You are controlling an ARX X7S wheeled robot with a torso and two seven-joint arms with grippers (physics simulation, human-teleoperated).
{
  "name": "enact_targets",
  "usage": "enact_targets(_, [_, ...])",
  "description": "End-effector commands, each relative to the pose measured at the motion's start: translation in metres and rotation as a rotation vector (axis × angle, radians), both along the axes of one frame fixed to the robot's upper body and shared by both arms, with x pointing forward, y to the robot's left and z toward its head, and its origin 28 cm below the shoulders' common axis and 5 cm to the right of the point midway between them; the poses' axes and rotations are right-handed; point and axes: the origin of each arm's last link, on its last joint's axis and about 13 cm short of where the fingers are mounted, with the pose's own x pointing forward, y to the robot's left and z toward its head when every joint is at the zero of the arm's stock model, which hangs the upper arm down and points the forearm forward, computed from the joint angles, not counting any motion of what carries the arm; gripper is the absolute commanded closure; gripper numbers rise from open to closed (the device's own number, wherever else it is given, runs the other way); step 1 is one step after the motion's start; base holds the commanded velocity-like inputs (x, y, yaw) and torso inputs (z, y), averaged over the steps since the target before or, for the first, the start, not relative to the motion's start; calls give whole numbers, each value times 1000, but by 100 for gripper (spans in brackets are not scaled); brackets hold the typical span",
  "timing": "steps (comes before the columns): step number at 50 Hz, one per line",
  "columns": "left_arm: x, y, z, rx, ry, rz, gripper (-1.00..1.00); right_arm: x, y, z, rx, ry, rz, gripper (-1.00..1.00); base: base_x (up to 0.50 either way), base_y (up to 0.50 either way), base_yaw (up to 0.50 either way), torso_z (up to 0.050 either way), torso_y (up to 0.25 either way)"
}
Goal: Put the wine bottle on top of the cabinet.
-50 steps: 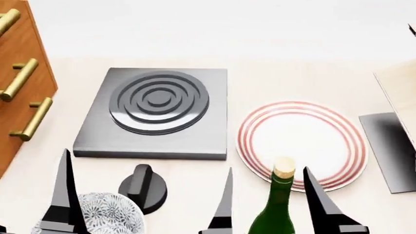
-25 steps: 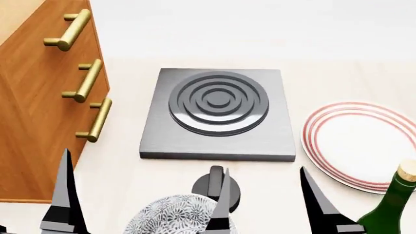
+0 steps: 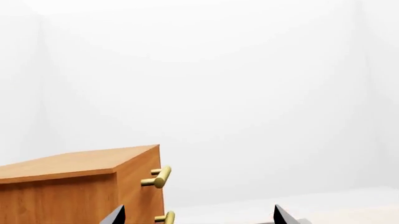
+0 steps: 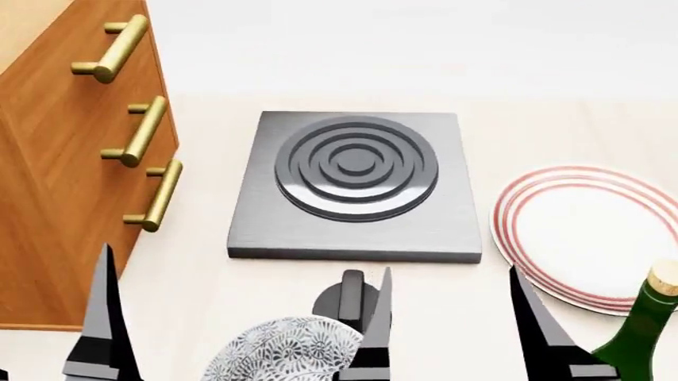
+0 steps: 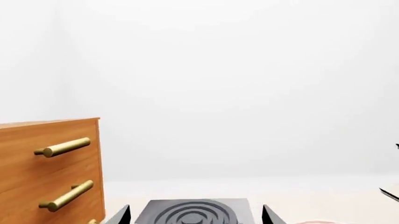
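The wine bottle, dark green with a tan cork, stands at the head view's lower right corner, cut off by the frame edge. It is just outside my right gripper, beyond its outer finger. That gripper is open and holds nothing. The orange-brown cabinet with brass bar handles fills the left side, its top mostly out of that view. The cabinet's flat top shows in the left wrist view, with the open, empty left gripper beside the cabinet front. The cabinet also shows in the right wrist view.
A grey square hob with raised rings lies on the pale counter ahead of the right gripper. A red-striped white plate sits to its right, behind the bottle. A patterned bowl and a black knob lie between my two grippers.
A second ago the bottle stood between the right fingers; the view then swung left, bringing in the cabinet and leaving the bottle at the right edge. Since then the right gripper has shifted slightly right.
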Motion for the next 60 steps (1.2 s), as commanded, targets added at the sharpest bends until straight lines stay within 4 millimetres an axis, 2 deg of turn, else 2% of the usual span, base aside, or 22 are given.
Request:
enact_targets(1, [0, -1, 1, -14, -10, -23, -100, 1, -15, 16, -57, -57, -122, -100, 0, 0, 0, 0, 0])
enact_targets(16, [-1, 0, 3, -23, -13, -27, -100, 9, -42, 45, -126, -78, -227, -100, 0, 0, 0, 0, 0])
enact_targets(23, [-1, 0, 4, -23, -16, -32, -100, 14, -56, 48, -142, -65, -293, -100, 0, 0, 0, 0, 0])
enact_targets(26, [-1, 0, 4, -23, -16, -32, -100, 14, -56, 48, -142, -65, -293, -100, 0, 0, 0, 0, 0])
enact_targets(32, [-6, 0, 13, -45, -36, -49, -100, 22, -67, 48, -117, -44, -335, -100, 0, 0, 0, 0, 0])
enact_targets(37, [-6, 0, 13, -47, -36, -51, -100, 33, -78, 40, -88, -10, -370, -100, 0, 0, 0, 0, 0])
enact_targets(47, [-9, -1, 16, -48, -47, -59, -100, 51, -82, 14, -66, 74, -381, -100, 0, 0, 0, 0, 0])
enact_targets(60, [-10, -2, 18, -49, -52, -62, -100, 61, -85, 3, -67, 122, -380, -100, 0, 0, 0, 0, 0])
